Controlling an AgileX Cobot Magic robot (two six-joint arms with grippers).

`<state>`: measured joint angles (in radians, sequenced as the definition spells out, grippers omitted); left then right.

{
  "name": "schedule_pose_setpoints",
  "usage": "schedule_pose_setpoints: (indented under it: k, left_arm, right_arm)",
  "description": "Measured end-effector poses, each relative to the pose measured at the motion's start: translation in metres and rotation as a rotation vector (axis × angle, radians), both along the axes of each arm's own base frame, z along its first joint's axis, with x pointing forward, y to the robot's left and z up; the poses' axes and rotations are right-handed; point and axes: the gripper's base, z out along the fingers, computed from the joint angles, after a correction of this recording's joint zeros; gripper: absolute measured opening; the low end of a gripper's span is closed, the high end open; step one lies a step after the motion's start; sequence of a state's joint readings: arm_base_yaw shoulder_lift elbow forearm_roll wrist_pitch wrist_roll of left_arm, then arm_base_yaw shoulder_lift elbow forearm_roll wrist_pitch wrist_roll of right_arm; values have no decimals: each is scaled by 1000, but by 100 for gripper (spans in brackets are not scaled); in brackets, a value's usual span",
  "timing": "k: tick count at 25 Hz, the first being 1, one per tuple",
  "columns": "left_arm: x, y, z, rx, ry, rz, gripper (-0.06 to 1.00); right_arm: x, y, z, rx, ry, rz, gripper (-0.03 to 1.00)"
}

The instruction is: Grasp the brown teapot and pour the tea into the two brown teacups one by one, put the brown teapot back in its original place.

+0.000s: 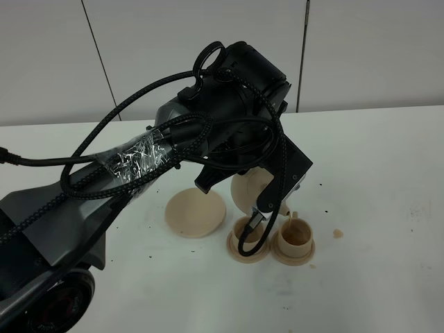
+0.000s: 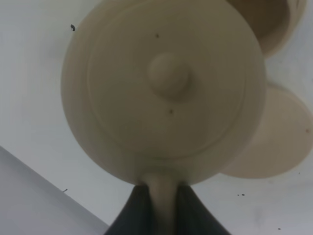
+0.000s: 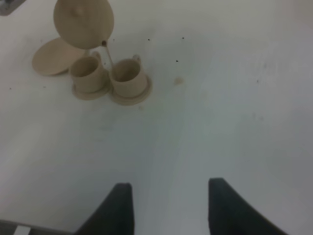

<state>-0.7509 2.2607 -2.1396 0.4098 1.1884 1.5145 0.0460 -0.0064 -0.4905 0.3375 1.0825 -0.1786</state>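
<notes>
The left fingers [image 2: 131, 215] pinch the brown teapot [image 2: 166, 88] by its handle, pouring into the right teacup [image 1: 295, 234]; the right fingers [image 3: 117, 208] are spread. Probably the left teacup [image 3: 87, 73] next.

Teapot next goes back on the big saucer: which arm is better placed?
Left. The left claw grips the teapot by the handle, just beside the big saucer. The right claw hangs open, far off.

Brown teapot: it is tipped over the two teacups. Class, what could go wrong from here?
1. The brown teapot seems to pour a thin stream close to the rim of one teacup, beside the other teacup; tea may spill onto the cup saucer or table.
2. The left gripper pinches only the thin handle, so the tilted pot might swivel.
3. The lid is tipped steeply and could slide off.
</notes>
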Motion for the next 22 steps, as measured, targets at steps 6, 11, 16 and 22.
schedule_pose_setpoints:
  k: [6,11,16,22]
  left_arm:
    - [-4,-5,0,8,-8,-15,17]
    - [-5,-7,1,12,-12,-21,17]
    - [-6,-8,1,16,-16,-25,17]
    - [-8,-10,1,17,-17,-32,17]
  right_arm:
    - [0,0,0,0,0,0,35]
    - [0,0,0,0,0,0,35]
    - [0,0,0,0,0,0,35]
    - [0,0,0,0,0,0,35]
